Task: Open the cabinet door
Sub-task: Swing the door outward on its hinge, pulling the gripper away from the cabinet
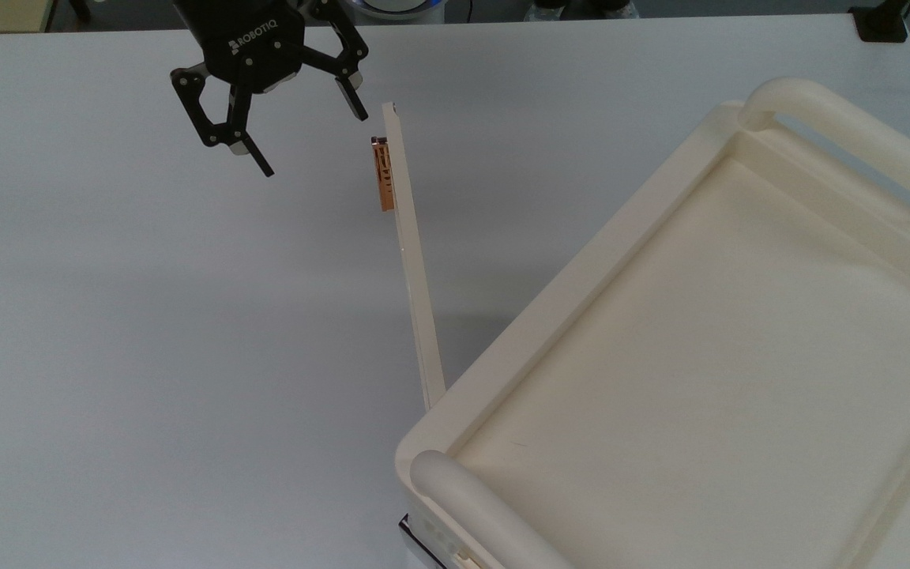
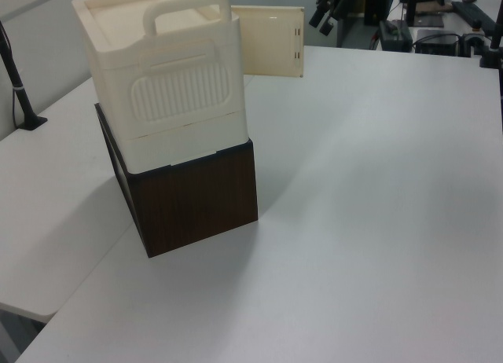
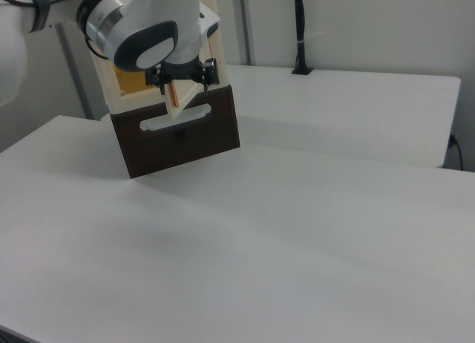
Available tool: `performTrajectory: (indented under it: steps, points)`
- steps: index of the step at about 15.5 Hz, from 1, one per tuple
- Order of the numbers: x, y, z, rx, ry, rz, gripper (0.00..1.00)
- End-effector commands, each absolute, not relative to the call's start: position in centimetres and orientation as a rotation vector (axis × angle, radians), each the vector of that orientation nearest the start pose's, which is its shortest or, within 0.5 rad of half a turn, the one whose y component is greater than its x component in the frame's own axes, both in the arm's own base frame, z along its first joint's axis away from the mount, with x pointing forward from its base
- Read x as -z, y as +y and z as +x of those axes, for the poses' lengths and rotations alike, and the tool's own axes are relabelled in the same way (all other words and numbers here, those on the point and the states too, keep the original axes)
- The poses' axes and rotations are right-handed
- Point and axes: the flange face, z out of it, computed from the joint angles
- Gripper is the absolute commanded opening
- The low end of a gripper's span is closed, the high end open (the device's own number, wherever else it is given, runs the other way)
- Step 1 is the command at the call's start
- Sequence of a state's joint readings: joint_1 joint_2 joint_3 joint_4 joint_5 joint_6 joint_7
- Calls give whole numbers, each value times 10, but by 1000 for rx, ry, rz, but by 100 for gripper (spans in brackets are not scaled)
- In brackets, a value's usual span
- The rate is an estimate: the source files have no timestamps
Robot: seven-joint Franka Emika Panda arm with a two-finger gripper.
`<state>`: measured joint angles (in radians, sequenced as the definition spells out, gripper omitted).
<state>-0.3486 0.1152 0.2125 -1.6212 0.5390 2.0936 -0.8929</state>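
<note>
End effector (image 1: 309,142) fingers spread wide, holding nothing, above white counter (image 1: 107,316), just beside copper handle (image 1: 383,174), top view's left. Cabinet door (image 1: 411,269) swung wide open from cream cabinet (image 1: 700,356).

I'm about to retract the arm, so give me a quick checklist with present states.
1. Door swung clear of the cabinet: ok.
2. Gripper open: ok.
3. Gripper apart from the handle: ok, a gap shows in the top view.
4. Nothing held between the fingers: ok.
5. Cabinet sits squarely on the dark box: ok in the left view.
6. Door will stay put: cannot tell.
</note>
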Motion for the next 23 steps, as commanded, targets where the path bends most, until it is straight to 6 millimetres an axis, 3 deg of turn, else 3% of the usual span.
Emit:
performTrajectory:
  steps: [1,4,8,13,23]
  points:
    - [-605,-45,623,784,-774,-2626,100]
    - [-611,-30,629,790,-728,-2627,100]
    - [-607,-38,644,877,-536,-2654,100]
    - [-601,-43,648,890,-509,-2686,100]
    - [-597,-81,653,962,-413,-2719,100]
